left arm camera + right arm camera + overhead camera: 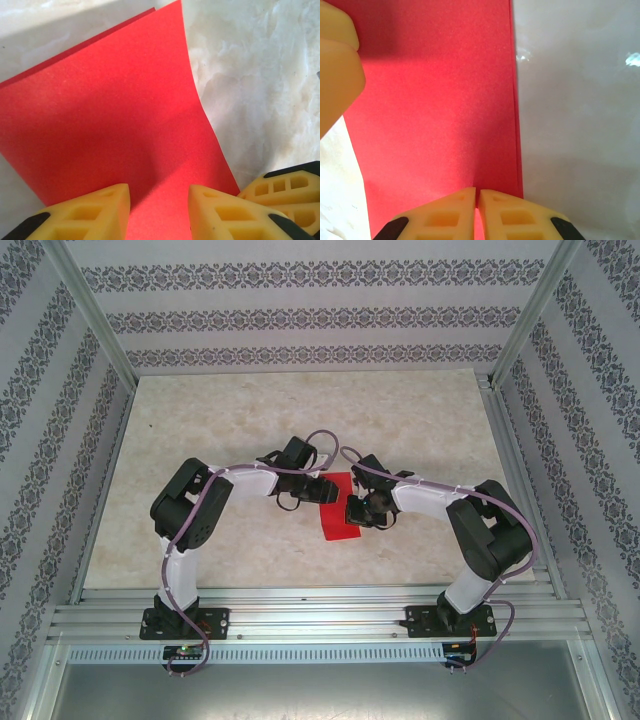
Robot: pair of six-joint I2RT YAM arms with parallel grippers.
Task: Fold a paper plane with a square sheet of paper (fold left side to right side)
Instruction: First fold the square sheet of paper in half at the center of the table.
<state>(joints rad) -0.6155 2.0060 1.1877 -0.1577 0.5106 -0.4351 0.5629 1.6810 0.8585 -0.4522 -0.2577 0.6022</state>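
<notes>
Two grippers meeting over the square sheet of paper (340, 527), which lies folded in half on the pale table (230, 420) – a red rectangle directly beneath both my tools. From above, my left gripper (321, 490) comes in over the sheet's left side and my right gripper (353, 508) over its right side, the two tips close together with red showing between them. At my left wrist, the left gripper (159, 212) is released: its yellow fingers (95, 217) stand clearly apart, and the paper (110, 125) runs under the gap and away ahead of them, a second layer peeping out along its far left edge. My right gripper's fingers (282, 192) sit just to the right of it, at the sheet's edge. At my right wrist, the right gripper (477, 205) is clenched, its fingers pressed almost together over the paper (435, 100) near its doubled right edge – whether they pinch a layer I cannot tell. A left finger (335, 65) shows ahead and to the left.
</notes>
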